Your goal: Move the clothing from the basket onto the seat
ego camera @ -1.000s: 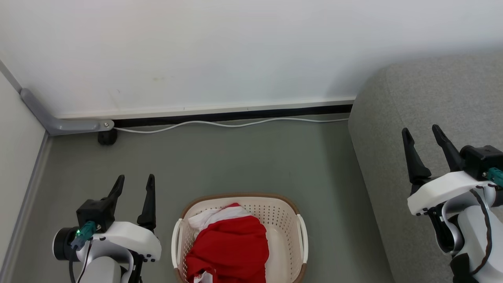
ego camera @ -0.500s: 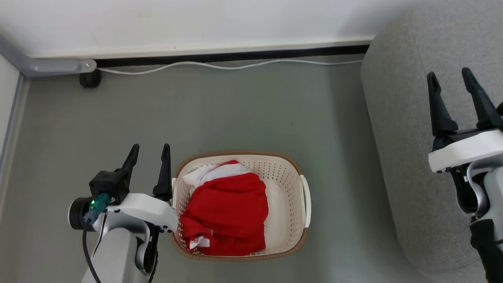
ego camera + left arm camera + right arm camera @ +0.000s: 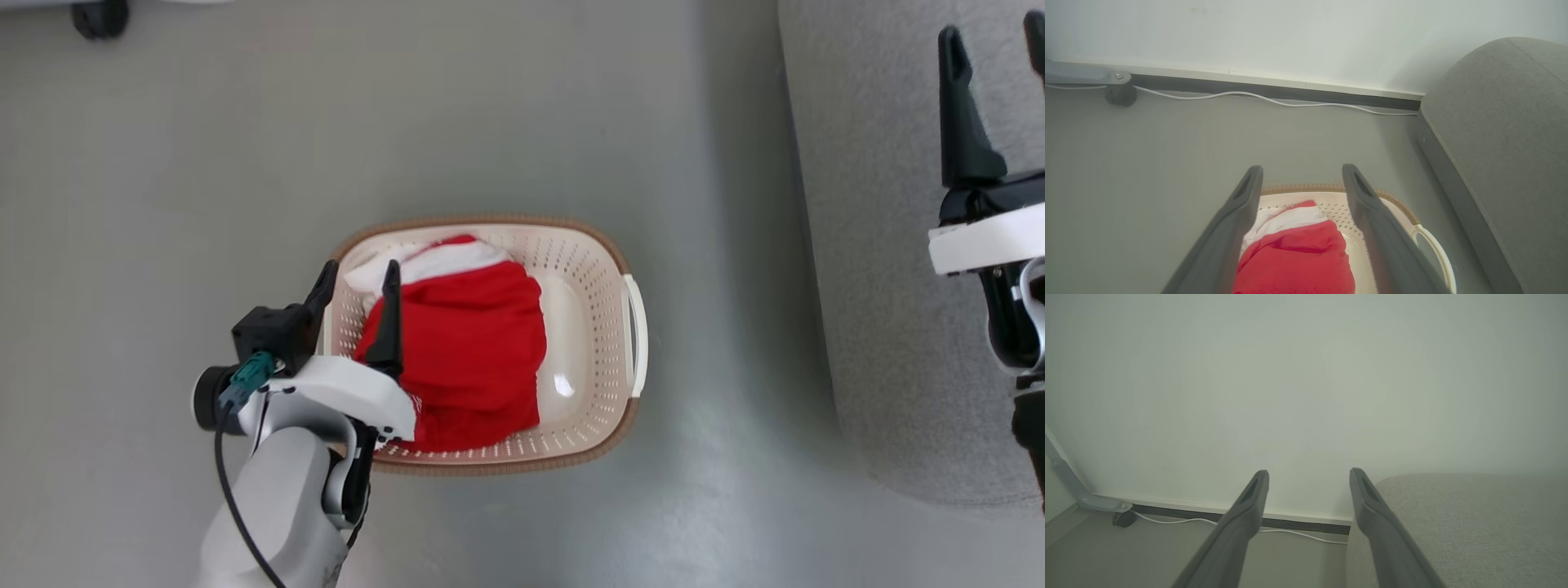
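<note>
1. Grey floor [image 3: 531, 106] takes up most of the head view, seen from straight above. The basket [image 3: 593, 278] stands on it, with a strip of bare floor between it and the seat [image 3: 882, 245] on the right.
2. The clothing [image 3: 465, 359] lies inside the basket, bunched toward its left side, with its white band [image 3: 433, 263] at the far end. The right part of the basket's bottom is bare and glossy.
3. The left gripper [image 3: 362, 273] is over the basket's left side with its jaws spread and nothing between them. One finger lies across the rim and the other across the red cloth. From above I cannot tell whether either finger touches.
4. The left wrist view looks along those fingers from low down. The red cloth and its white band show between them, with the basket's brown rim past the tips.
5. That low view also takes in the white wall [image 3: 1290, 32], a dark skirting strip [image 3: 1274, 90], a white cable [image 3: 1274, 100] along the floor and a black wheel [image 3: 1120, 94].
6. The right gripper [image 3: 990, 28] is over the seat with its jaws apart and empty.
7. The right wrist view shows the seat's rounded top against the pale wall, and the cable running to its foot.
</note>
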Controlling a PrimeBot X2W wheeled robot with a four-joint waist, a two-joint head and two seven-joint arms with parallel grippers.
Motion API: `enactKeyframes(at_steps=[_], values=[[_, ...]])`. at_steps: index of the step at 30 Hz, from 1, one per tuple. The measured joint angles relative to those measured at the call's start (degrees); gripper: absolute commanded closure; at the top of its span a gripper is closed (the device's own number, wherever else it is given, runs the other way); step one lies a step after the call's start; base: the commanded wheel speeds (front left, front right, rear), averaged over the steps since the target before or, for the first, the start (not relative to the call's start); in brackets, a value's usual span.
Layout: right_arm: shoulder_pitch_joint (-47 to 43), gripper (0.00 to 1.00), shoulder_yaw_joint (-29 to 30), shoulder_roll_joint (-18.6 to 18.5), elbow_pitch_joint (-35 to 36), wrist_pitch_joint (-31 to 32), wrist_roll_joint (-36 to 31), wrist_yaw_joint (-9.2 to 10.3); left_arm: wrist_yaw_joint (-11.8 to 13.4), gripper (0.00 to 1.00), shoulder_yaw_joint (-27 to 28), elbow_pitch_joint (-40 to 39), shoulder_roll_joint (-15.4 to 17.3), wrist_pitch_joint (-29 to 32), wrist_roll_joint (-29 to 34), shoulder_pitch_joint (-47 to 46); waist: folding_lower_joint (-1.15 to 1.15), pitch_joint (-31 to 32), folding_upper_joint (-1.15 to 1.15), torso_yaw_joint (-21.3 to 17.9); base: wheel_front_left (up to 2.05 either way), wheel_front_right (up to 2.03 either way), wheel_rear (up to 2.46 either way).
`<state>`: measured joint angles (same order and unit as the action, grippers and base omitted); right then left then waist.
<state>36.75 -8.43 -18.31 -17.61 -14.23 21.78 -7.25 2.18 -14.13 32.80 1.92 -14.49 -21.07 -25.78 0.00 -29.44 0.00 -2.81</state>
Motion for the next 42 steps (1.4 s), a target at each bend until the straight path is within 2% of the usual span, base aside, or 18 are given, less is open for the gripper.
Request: enactKeyframes(at_steps=[9,14,22,31,42], values=[[3.88,0.00,-1.15,-1.45,2.19,-0.09,0.97,0.00,0.99,0.00,-9.89,7.17,0.09,0.00,-2.71,-7.45,0.00,-8.42,0.00,-1.24,0.00,0.00,0.00],[5.08,0.00,-1.52,-1.19,2.77,-0.09,1.24,0.00,1.05,0.00,-17.58,14.94,0.19,0.00,-1.54,-12.51,0.00,-11.15,0.00,-2.30,0.00,0.00,0.00],[6.54,0.00,-2.78,0.33,4.20,-0.10,1.57,0.00,2.54,0.00,-30.27,30.16,0.33,1.10,1.93,-21.46,0.00,-14.23,0.00,-4.59,0.00,0.00,0.00],[7.38,0.00,-2.64,1.34,5.60,-0.11,2.53,0.00,4.94,0.00,-37.39,37.51,0.36,6.66,5.05,-28.75,0.00,-17.95,0.00,-6.41,0.00,0.00,0.00],[7.82,0.00,-1.70,2.05,7.47,-0.18,3.02,0.00,4.34,0.00,-46.08,40.85,1.33,13.49,12.65,-36.11,0.00,-22.93,0.00,-7.93,0.00,0.00,0.00]])
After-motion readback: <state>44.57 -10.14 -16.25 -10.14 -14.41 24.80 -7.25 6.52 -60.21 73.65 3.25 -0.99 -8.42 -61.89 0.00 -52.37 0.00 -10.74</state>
